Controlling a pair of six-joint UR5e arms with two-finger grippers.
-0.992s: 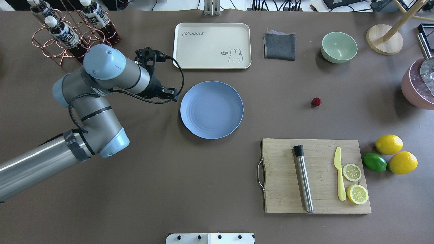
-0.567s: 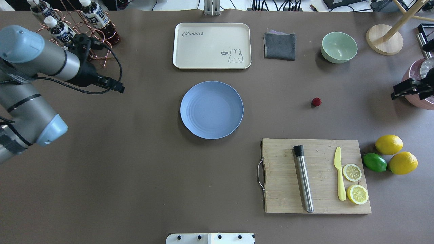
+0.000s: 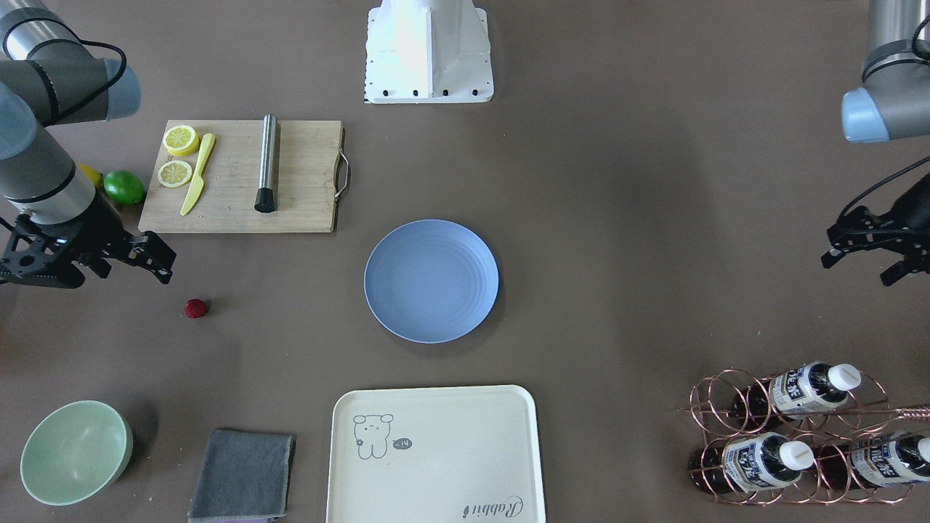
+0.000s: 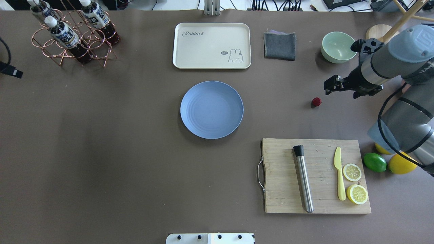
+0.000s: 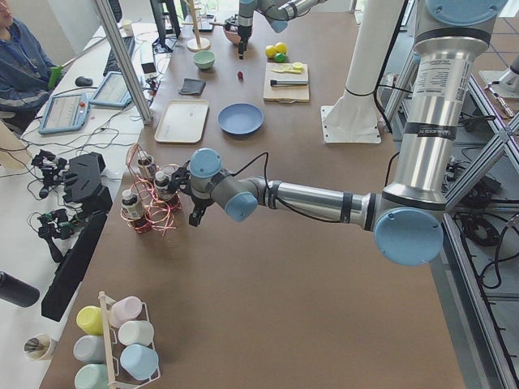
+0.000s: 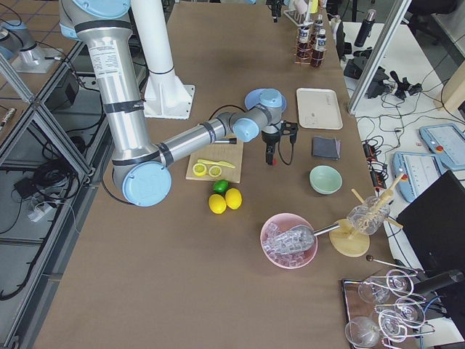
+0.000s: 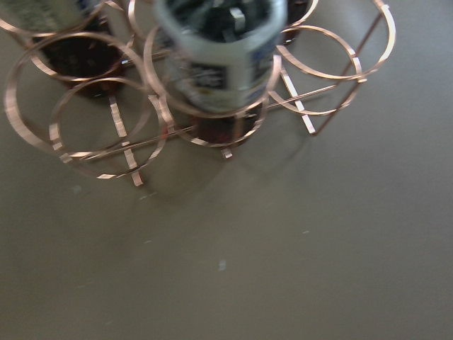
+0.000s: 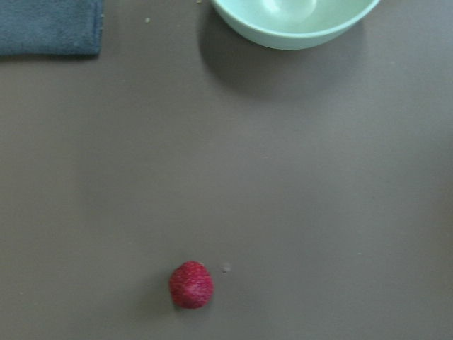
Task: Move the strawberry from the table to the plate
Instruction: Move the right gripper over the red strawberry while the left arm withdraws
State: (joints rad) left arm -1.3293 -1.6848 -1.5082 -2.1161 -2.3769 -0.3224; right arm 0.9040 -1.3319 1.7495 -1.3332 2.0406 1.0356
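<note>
The small dark red strawberry (image 4: 316, 101) (image 3: 195, 309) lies on the brown table (image 4: 135, 169), to the right of the blue plate (image 4: 212, 109) (image 3: 431, 280), which holds nothing. My right gripper (image 4: 328, 87) (image 3: 161, 261) hangs open, just right of and beyond the berry, with nothing between its fingers. Its wrist view looks down on the strawberry (image 8: 191, 285), low and left of centre. My left gripper (image 3: 857, 269) is open at the far left, beside the copper bottle rack (image 4: 73, 37). Only its tip shows in the overhead view.
A pale green bowl (image 4: 339, 46) and a grey cloth (image 4: 279, 45) lie beyond the berry. A cutting board (image 4: 315, 176) with a steel muddler, yellow knife and lemon slices sits nearer the robot. A cream tray (image 4: 212, 45) stands behind the plate. Lemons and a lime (image 4: 374, 162) are under the right arm.
The left arm has pulled back from the plate to the table's left edge. The right arm has come in from the right edge to beside the strawberry.
</note>
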